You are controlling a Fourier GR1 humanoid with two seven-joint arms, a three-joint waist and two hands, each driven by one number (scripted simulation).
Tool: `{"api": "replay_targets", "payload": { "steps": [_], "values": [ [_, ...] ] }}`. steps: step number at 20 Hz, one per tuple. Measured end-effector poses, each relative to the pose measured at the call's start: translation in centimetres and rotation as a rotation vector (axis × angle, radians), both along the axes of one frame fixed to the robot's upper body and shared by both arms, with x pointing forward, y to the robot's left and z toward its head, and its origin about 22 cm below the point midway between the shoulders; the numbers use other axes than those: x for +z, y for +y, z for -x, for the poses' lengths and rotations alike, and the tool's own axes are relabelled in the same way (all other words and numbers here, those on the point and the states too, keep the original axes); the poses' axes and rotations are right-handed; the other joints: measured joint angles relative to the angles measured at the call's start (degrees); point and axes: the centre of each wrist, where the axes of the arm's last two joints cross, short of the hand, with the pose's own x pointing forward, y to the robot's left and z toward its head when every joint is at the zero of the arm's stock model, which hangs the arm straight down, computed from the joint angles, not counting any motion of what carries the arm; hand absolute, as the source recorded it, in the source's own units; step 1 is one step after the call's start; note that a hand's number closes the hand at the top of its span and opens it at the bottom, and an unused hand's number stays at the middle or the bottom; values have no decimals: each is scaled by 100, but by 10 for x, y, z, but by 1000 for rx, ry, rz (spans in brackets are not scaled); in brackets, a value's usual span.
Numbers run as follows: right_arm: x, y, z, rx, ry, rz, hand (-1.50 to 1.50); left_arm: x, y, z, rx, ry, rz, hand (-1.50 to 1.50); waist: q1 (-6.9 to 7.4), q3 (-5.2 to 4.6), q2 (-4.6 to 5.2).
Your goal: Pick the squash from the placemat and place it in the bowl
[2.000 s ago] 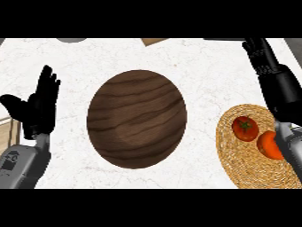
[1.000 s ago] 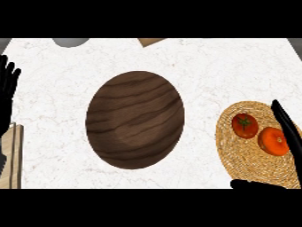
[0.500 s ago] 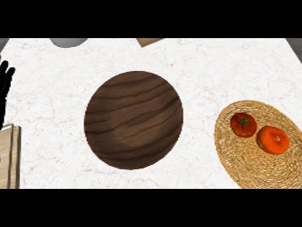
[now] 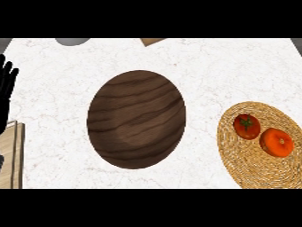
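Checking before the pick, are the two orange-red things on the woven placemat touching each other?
No. In the head view the tomato and the squash sit side by side on the placemat, with a narrow strip of it visible between them.

Single head view: steep downward look, close over the white marbled counter (image 4: pixel 218 71); wooden bowl (image 4: pixel 136 119) near frame centre.

The bowl (image 4: pixel 136 119) sits left of the placemat (image 4: pixel 261 166), which bears the squash (image 4: pixel 276 142).
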Motion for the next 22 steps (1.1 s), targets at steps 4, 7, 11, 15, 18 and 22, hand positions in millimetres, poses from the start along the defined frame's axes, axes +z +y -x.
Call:
{"api": "replay_targets", "payload": {
  "steps": [4,7,11,15,18,22],
  "values": [
    [1,-5,0,-20,42,34,-150,-3,-1,-1,-2,4,6,0,29,5,4],
    [-5,-12,-3,-30,59,38,-150,1,1,-7,-8,1,5,0,46,7,10],
    [-21,-19,-16,-49,83,43,-150,1,-3,-10,-15,2,7,0,106,9,21],
    [-35,-19,-24,-58,102,36,-150,7,-5,-9,-15,-3,3,0,114,10,20],
    [-47,-25,-33,-75,112,36,-150,6,-7,-12,-14,-4,2,0,111,10,21],
    [-68,-37,-42,-89,124,36,-150,3,-4,-13,-12,-1,2,0,103,11,21]
  ]
}}
